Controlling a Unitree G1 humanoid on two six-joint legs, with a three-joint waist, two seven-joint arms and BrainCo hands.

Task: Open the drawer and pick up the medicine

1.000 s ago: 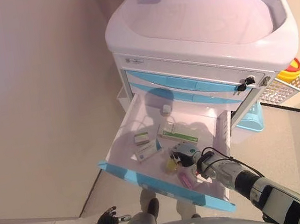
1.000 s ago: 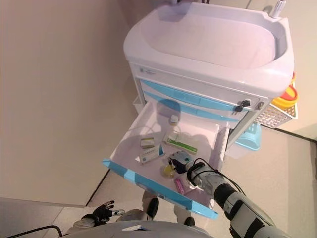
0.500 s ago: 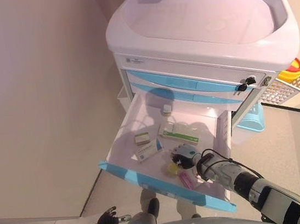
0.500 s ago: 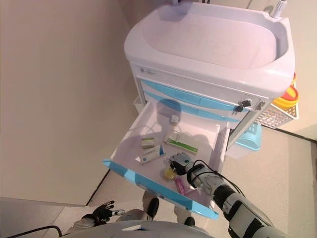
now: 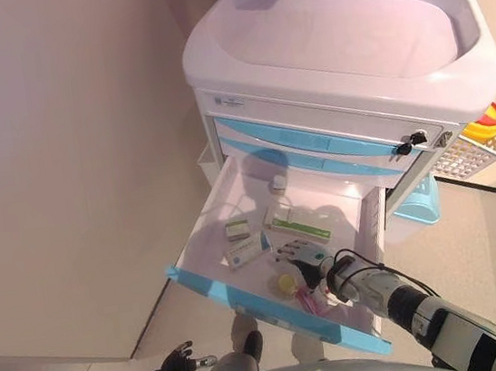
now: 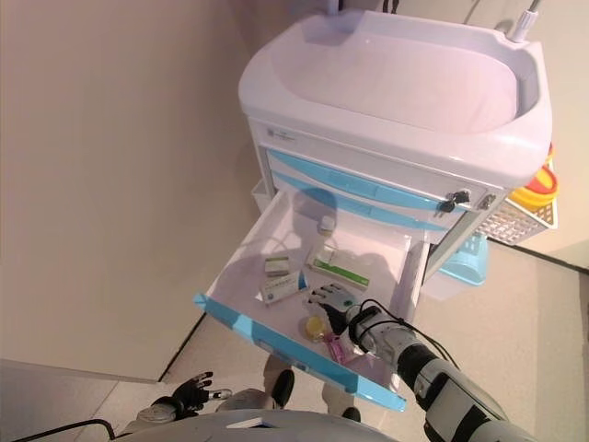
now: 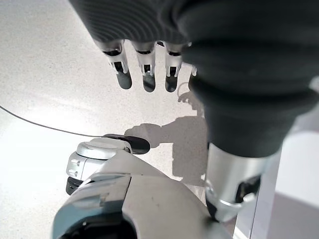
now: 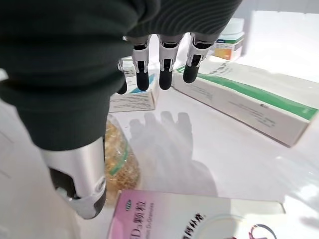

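Observation:
The cart's drawer (image 5: 245,300) stands pulled out, white with a blue front edge. Inside lie medicines: a long white-and-green box (image 5: 301,227), a white-and-blue box (image 5: 243,254), a small box (image 5: 237,230), a yellow packet (image 5: 286,283) and a pink box (image 5: 311,301). My right hand (image 5: 305,258) is open inside the drawer, fingers (image 8: 164,69) straight, hovering over the floor between the long box (image 8: 249,99) and the yellow packet (image 8: 119,159), holding nothing. The pink box (image 8: 199,219) lies under its wrist. My left hand (image 5: 172,369) hangs open low near the floor, empty.
The cart has a white basin top (image 5: 338,36), closed blue-handled drawers (image 5: 316,144) above the open one and a key in a lock (image 5: 411,139). A wire basket with a yellow container (image 5: 475,142) and a blue bin (image 5: 419,199) are at its right. A wall stands left.
My right hand has spread its fingers open, uncovering the yellow packet, which now shows whole. The view has shifted slightly. The left hand has not moved.

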